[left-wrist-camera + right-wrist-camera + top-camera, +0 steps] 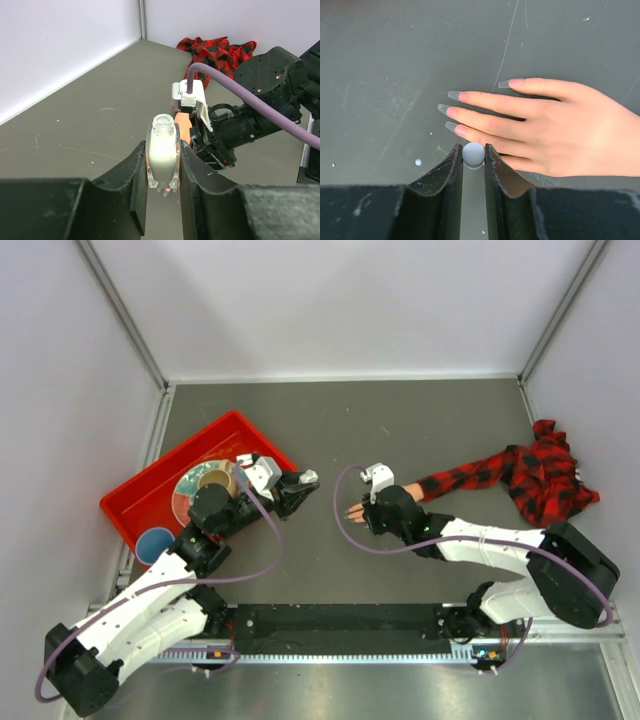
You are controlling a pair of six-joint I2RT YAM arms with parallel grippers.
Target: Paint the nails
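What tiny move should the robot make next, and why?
Probably lower the right gripper so the round-capped piece it pinches, likely the brush, meets the nearest nail: it hangs over the fake hand, the nails look bare, and the left gripper holds the bottle uncapped.

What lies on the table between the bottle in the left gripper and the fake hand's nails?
Nothing. The top view shows only bare grey table between the bottle and the nails.
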